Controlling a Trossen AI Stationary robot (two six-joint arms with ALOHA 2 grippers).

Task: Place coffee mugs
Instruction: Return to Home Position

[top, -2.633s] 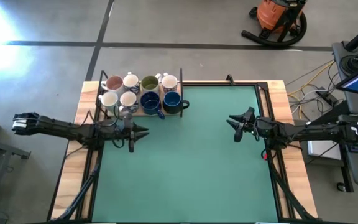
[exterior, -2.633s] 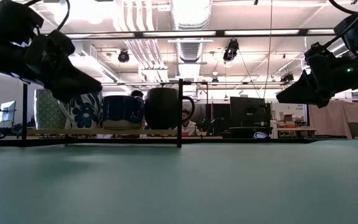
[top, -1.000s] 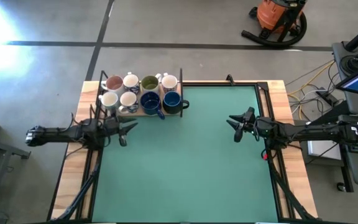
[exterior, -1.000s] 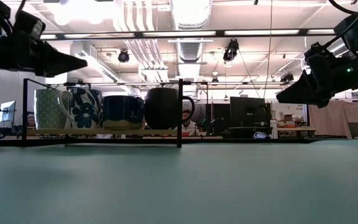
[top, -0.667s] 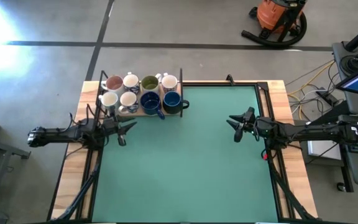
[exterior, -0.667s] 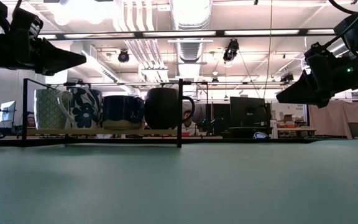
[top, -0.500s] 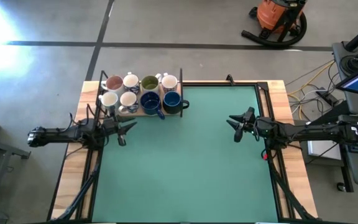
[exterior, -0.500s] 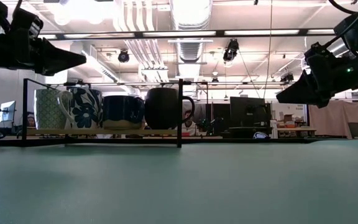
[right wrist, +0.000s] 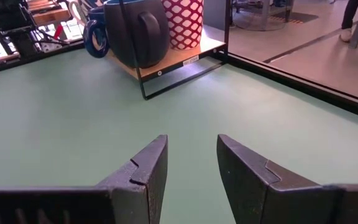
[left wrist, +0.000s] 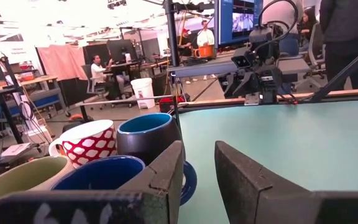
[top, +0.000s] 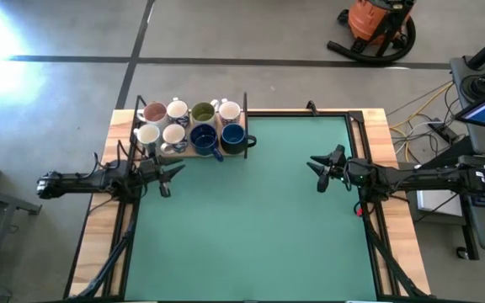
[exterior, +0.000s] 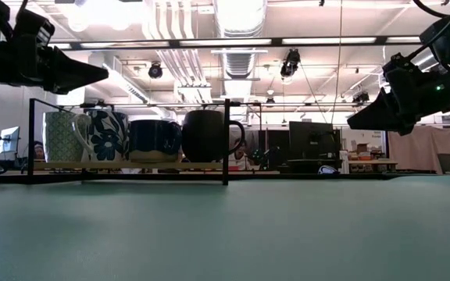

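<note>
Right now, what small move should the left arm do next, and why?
Probably none: keep the left gripper still where it is. All eight mugs stand on the shelf, and this gripper is open, holds nothing and hangs close to the shelf's front. The right gripper waits open at the right side.

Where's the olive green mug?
High view: the olive-green mug sits on the shelf at the table's top-left corner, between two white mugs, behind a dark blue mug.

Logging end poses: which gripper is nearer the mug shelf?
Left. The left gripper, open, hovers just in front of the shelf; the right gripper, open, hangs well away across the green mat.
</note>
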